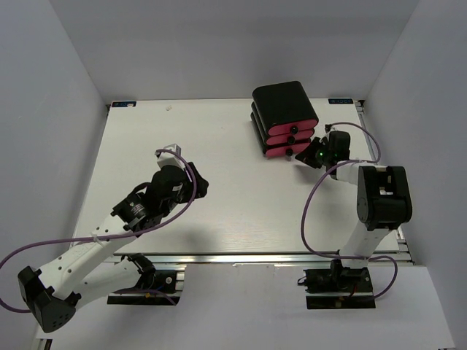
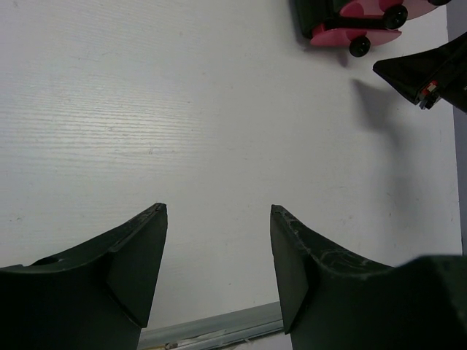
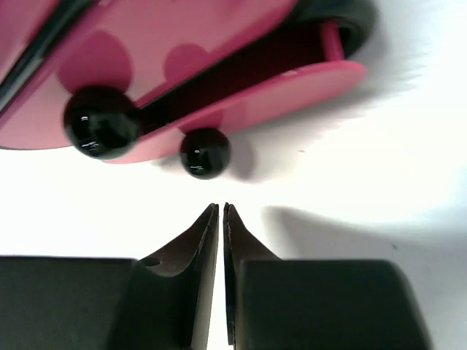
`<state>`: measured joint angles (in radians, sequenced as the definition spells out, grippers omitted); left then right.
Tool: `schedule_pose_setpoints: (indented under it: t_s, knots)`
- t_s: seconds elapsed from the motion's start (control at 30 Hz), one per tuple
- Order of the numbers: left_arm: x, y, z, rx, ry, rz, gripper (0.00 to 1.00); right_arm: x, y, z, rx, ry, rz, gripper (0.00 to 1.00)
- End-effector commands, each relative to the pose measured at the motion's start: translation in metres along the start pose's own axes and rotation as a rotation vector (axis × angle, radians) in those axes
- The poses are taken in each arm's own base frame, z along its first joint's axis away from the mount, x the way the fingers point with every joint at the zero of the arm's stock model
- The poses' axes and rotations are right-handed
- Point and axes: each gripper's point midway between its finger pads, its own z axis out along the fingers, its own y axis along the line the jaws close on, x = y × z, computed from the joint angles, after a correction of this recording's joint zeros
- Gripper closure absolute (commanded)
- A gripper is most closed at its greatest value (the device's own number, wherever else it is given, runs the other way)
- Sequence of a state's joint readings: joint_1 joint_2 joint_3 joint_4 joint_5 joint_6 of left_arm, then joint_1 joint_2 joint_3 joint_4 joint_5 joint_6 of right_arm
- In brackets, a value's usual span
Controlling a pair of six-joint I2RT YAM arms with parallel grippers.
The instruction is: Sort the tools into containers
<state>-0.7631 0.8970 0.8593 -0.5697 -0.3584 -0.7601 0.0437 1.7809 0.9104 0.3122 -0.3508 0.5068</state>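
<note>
Our right gripper (image 3: 221,208) has its jaws pressed almost together with nothing between them, and it sits just in front of the small round black knob (image 3: 204,152) on the bottom drawer (image 3: 292,84). That drawer belongs to the stack of three black drawers with pink fronts (image 1: 281,106), which stands at the back of the white table (image 1: 219,197), just right of the middle. The bottom drawer is open a little bit, and we think the job right now has to do with this knob. To pull it, we should spread the jaws first, slide them around the knob, then close and pull straight back so the stack does not slide. To push it shut, we should press the middle of the front, slowly. Our left gripper (image 2: 219,211) has its jaws spread wide over bare table, holding nothing, well apart from the drawers. The top view shows the whole stack and both arms, and the dark gap in the bottom drawer shows in both wrist views. The left wrist view shows part of the stack's front. We see no tools in any view.
</note>
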Motion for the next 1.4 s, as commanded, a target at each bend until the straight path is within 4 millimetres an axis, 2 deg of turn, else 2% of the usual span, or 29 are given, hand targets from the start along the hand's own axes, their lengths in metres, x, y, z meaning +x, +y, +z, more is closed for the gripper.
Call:
schedule_pose_setpoints:
  t_s: [0.0, 0.07, 0.37, 0.57, 0.77, 0.8, 0.97, 1.03, 1.1, 1.13, 1.17, 1.23, 1.27, 1.33, 1.37]
  knots:
    - [-0.008, -0.003, -0.004, 0.006, -0.029, -0.012, 0.32, -0.013, -0.003, -0.004, 0.024, -0.05, 0.065, 0.88]
    - [-0.007, -0.002, -0.003, 0.002, -0.022, -0.006, 0.32, -0.01, -0.014, 0.006, 0.061, -0.036, 0.079, 0.89]
    - [-0.007, 0.0, -0.003, -0.033, -0.006, -0.008, 0.31, -0.032, -0.026, 0.042, 0.09, -0.056, 0.139, 0.87]
    - [0.001, 0.003, 0.002, -0.04, 0.014, -0.017, 0.31, -0.042, -0.014, 0.054, 0.008, -0.09, 0.183, 0.81]
    - [0.005, 0.004, 0.003, -0.05, 0.033, -0.006, 0.32, -0.039, 0.002, 0.055, -0.104, -0.094, 0.267, 0.76]
    - [0.005, 0.005, 0.003, -0.05, 0.033, -0.006, 0.32, -0.044, 0.006, 0.055, -0.122, -0.108, 0.263, 0.76]
    - [0.008, 0.008, 0.001, -0.052, 0.03, -0.021, 0.32, -0.048, 0.014, 0.055, -0.165, -0.117, 0.258, 0.73]
    - [0.009, 0.009, 0.0, -0.05, 0.03, -0.024, 0.32, -0.044, 0.009, 0.055, -0.13, -0.089, 0.245, 0.73]
    - [0.008, 0.009, -0.001, -0.049, 0.029, -0.025, 0.32, -0.045, 0.008, 0.049, -0.109, -0.084, 0.224, 0.74]
    - [0.007, 0.009, -0.002, -0.05, 0.026, -0.026, 0.32, -0.039, -0.001, 0.044, -0.078, -0.056, 0.235, 0.74]
    - [0.006, 0.009, -0.003, -0.046, 0.022, -0.028, 0.32, -0.035, 0.003, 0.035, -0.075, -0.039, 0.201, 0.74]
    - [0.004, 0.009, -0.004, -0.042, 0.014, -0.032, 0.32, -0.027, -0.015, 0.015, -0.032, 0.014, 0.197, 0.73]
    - [0.002, 0.008, -0.007, -0.03, 0.004, -0.035, 0.31, -0.029, -0.007, 0.0, -0.064, 0.029, 0.092, 0.72]
    - [0.001, 0.006, -0.007, -0.015, -0.007, -0.039, 0.3, -0.022, 0.001, -0.02, -0.1, 0.081, -0.037, 0.57]
    - [0.0, 0.005, -0.009, 0.0, -0.013, -0.037, 0.3, -0.013, 0.016, -0.041, -0.139, 0.14, -0.107, 0.5]
